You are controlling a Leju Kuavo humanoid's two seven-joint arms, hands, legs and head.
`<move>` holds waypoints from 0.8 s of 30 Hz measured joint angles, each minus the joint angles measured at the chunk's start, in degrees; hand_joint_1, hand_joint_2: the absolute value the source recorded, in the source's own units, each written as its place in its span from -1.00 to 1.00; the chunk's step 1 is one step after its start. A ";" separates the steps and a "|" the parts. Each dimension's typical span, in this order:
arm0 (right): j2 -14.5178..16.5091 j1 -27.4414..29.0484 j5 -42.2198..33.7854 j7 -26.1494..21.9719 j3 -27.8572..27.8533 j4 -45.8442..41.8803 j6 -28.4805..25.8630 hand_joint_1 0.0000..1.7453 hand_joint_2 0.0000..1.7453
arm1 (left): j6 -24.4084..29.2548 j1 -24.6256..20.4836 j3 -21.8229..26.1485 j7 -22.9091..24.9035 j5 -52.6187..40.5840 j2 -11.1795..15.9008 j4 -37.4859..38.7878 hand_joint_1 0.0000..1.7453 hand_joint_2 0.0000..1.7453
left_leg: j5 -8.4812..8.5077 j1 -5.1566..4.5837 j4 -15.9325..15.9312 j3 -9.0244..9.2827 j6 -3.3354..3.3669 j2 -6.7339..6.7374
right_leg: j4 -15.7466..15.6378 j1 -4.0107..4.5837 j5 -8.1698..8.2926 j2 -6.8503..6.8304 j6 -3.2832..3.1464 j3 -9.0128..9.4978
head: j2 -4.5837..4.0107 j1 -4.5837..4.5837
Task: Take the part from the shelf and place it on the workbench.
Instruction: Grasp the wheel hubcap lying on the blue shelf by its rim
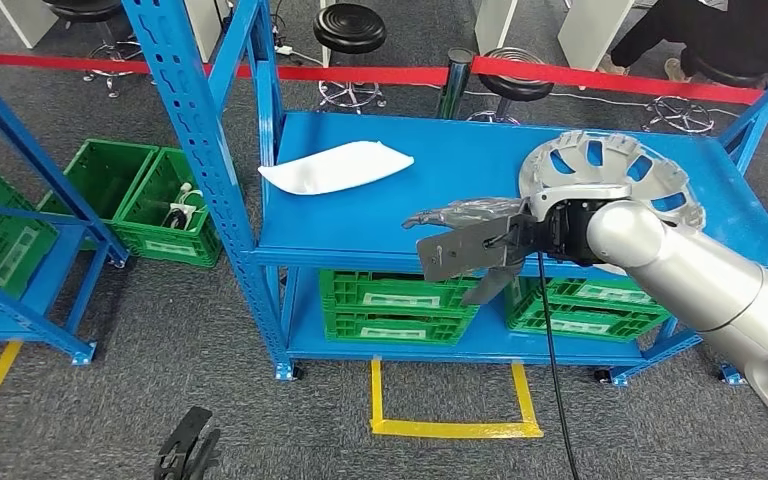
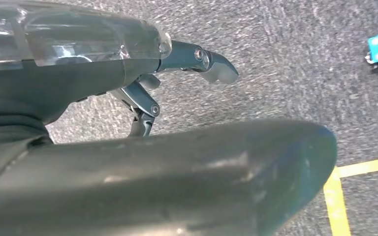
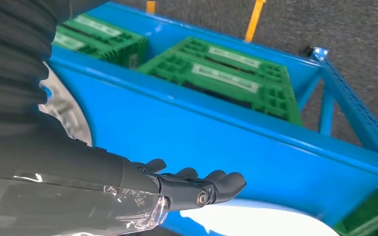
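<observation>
My right hand [image 1: 465, 243]: dark matt plastic fingers w/ small metal pins, clear glossy film over the back. Arm is smooth brushed silver metal. Part [image 1: 612, 172]: dull grey cast metal. Shelf [image 1: 360, 215]: glossy blue painted metal. White piece [image 1: 336, 165]: smooth, semi-gloss. Crates [image 1: 400, 305]: green plastic. Floor [image 1: 140, 330]: rough grey carpet.

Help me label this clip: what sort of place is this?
Probably a workshop or warehouse test area: blue steel shelving, green storage crates under it, yellow floor tape and a red barrier line.
</observation>
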 joint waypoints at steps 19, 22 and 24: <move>-0.84 1.62 -2.73 0.63 -0.55 -3.09 0.29 -1.00 1.00 | 0.01 0.09 -0.08 0.15 -0.04 0.68 -0.10 -1.00 -1.00 | -0.19 -2.04 -2.10 3.49 0.43 -0.25 | -18.56 3.53 7.89 0.00 -3.05 8.31 | 0.00 -3.84; -1.70 1.52 -2.63 0.07 -0.57 -2.80 0.42 -1.00 1.00 | -0.19 0.11 -0.09 -0.22 -0.21 1.22 -0.05 -1.00 -1.00 | 0.17 -2.40 -4.65 4.51 1.67 -0.38 | -18.04 3.46 8.07 -0.10 -2.49 7.66 | 0.00 -3.84; -2.19 1.43 -2.62 -0.18 -0.73 -2.65 0.47 -1.00 1.00 | -0.36 0.15 -0.09 -0.36 -0.24 1.38 -0.01 -1.00 -1.00 | 0.80 -2.01 -5.27 4.56 2.09 -0.37 | -17.55 3.40 7.47 0.11 -1.70 7.33 | 0.00 -4.04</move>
